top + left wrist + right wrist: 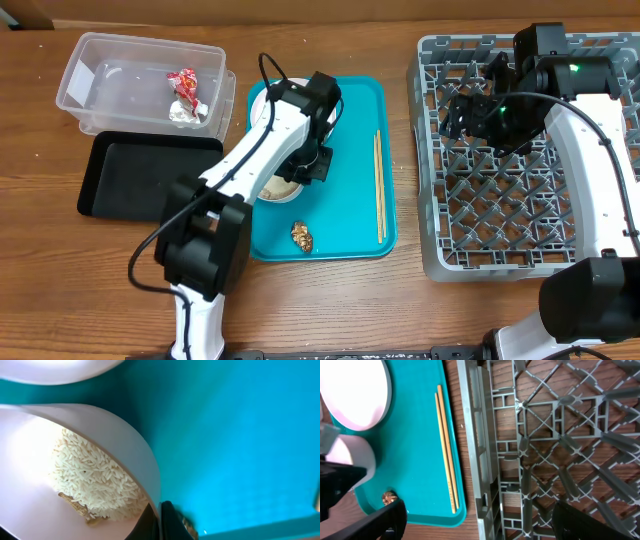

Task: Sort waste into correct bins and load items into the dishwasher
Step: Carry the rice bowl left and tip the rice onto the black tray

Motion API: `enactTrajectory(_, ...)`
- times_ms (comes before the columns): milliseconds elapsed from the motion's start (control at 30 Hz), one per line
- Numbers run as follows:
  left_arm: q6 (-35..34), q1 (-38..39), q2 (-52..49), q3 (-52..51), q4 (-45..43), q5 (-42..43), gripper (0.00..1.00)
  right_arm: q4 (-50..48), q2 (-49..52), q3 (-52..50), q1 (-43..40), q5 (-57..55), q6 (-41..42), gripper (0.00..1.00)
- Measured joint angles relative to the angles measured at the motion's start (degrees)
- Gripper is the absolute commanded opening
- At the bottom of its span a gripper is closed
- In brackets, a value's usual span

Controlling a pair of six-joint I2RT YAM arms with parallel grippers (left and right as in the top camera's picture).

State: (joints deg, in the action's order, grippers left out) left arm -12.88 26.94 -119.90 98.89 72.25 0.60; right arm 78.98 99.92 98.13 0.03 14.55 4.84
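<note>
A white bowl (276,188) with loose white rice (95,480) and brown scraps is held just above the teal serving tray (350,120). My left gripper (305,165) is shut on this bowl's rim (161,522), one finger inside and one outside. Another white dish (50,370) sits just behind it. A pair of wooden chopsticks (379,185) lies along the tray's right side and also shows in the right wrist view (446,445). A small brown food lump (301,236) lies at the tray's front. My right gripper (467,112) is open and empty (477,510) above the grey dish rack (480,230).
A clear plastic tub (100,70) at the back left holds a crumpled red-and-white wrapper (185,95). A shallow black tray (130,180) lies in front of it. The rack's left wall (485,435) stands close to the teal tray's right edge (415,435).
</note>
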Motion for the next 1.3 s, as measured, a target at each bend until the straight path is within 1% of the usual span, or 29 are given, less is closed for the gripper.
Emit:
enactTrajectory(200, -0.50, -0.22, 5.51, 0.31, 2.84, -1.27, 0.04, 0.04, 0.00, 0.00, 0.00, 0.00, -0.02, 0.94)
enactTrajectory(333, -0.57, -1.97, 8.96, 0.52, 4.48, -1.29, 0.04, 0.15, 0.00, 0.00, 0.00, -0.57, 0.00, 0.94)
enactTrajectory(433, -0.63, -5.35, 11.23, 0.57, 5.16, -0.72, 0.04, 0.26, 0.00, 0.00, 0.00, -1.11, 0.00, 0.94)
enactTrajectory(533, 0.35, -10.36, 12.85, 0.59, 5.09, 2.19, 0.04, 0.35, 0.00, 0.00, 0.00, -1.51, -0.02, 0.94)
enactTrajectory(667, 4.20, -18.49, 13.53, 0.59, 4.90, 9.05, 0.04, 0.57, 0.00, 0.00, 0.00, -1.51, 0.00, 0.94)
enactTrajectory(800, 9.33, -26.47, 13.57, 0.24, 3.41, 17.64, 0.04, 0.83, 0.00, 0.00, 0.00, -1.75, 0.00, 0.94)
enactTrajectory(900, 13.27, -32.24, 13.62, -2.25, 1.38, 24.41, 0.04, 0.94, 0.00, 0.00, 0.00, -2.16, 0.00, 0.93)
enactTrajectory(1000, 16.55, -37.48, 13.62, -6.49, -1.16, 31.21, 0.04, 1.16, 0.00, 0.00, 0.00, -2.40, -0.02, 0.93)
enactTrajectory(1100, 21.31, -43.06, 13.62, -13.46, -5.66, 41.59, 0.04, 1.25, 0.00, 0.00, 0.00, -2.58, -0.02, 0.93)
enactTrajectory(1167, 23.82, -45.44, 13.62, -16.90, -8.22, 46.86, 0.04, 1.25, 0.00, 0.00, 0.00, -2.64, -0.02, 0.93)
enactTrajectory(1233, 26.93, -47.87, 13.62, -20.41, -10.03, 52.33, 0.04, 1.27, 0.00, 0.00, 0.00, -2.80, -0.09, 0.93)
enactTrajectory(1267, 29.86, -49.90, 13.62, -22.69, -10.88, 56.74, 0.04, 1.42, 0.00, 0.00, 0.00, -2.80, -0.15, 0.93)
enactTrajectory(1300, 31.56, -50.99, 13.62, -23.93, -11.19, 59.06, 0.04, 1.51, 0.00, 0.00, 0.00, -2.80, -0.13, 0.93)
